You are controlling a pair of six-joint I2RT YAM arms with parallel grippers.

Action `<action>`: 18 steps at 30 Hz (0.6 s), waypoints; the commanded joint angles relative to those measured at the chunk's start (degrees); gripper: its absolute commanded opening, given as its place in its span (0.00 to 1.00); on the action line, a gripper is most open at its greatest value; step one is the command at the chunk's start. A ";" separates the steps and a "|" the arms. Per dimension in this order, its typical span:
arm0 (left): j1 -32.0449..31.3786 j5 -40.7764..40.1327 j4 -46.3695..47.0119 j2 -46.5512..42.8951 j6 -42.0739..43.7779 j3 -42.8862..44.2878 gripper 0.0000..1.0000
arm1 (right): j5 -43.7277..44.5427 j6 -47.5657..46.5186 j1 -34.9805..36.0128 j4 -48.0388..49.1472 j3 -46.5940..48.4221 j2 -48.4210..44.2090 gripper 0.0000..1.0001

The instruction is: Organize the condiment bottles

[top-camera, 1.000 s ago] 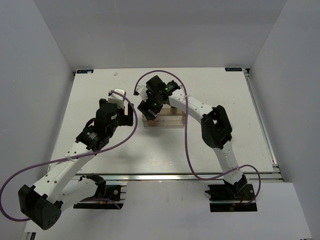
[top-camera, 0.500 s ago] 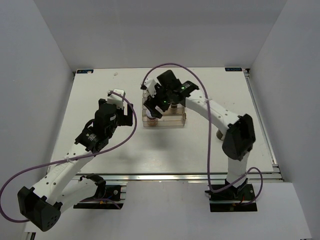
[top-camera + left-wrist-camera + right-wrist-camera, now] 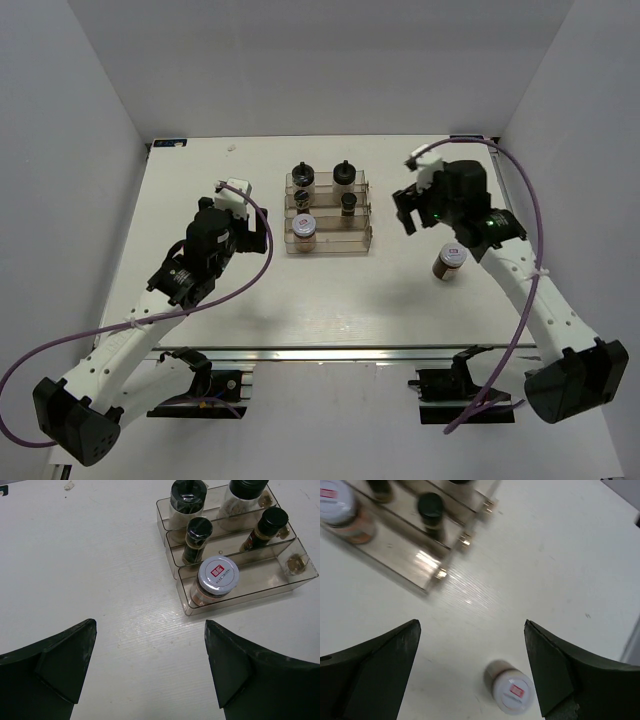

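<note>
Five condiment bottles (image 3: 304, 178) stood in the clear stepped rack (image 3: 345, 237) on the table's (image 3: 200, 170) far half, two on each upper step and one white-lidded jar (image 3: 304, 227) at the lowest step's left end. A sixth jar (image 3: 449, 263) stood loose toward the right edge. The right gripper (image 3: 472, 624) hung near it, jaws spread and empty. The left gripper (image 3: 150, 625), likewise released, faced the rack.

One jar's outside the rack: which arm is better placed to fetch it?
Right, probably. The loose jar stands on that side, near the open right gripper; the left gripper faces the rack.
</note>
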 commanded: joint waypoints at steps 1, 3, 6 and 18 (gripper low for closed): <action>-0.15 2.14 1.32 -1.51 -0.03 -0.28 0.98 | 0.64 0.13 -7.01 -3.20 -3.88 -3.22 0.89; -0.15 2.66 1.32 -1.60 -0.12 -0.37 0.98 | 0.92 -0.93 -11.38 -4.08 -5.21 -4.72 0.89; -0.15 3.02 1.32 -1.43 -0.12 -0.28 0.98 | 1.44 -1.72 -17.10 -5.23 -6.88 -4.38 0.89; -0.15 3.37 1.32 -1.34 -0.12 -0.28 0.98 | -10.33 -9.81 -32.77 -9.36 -8.73 6.17 0.89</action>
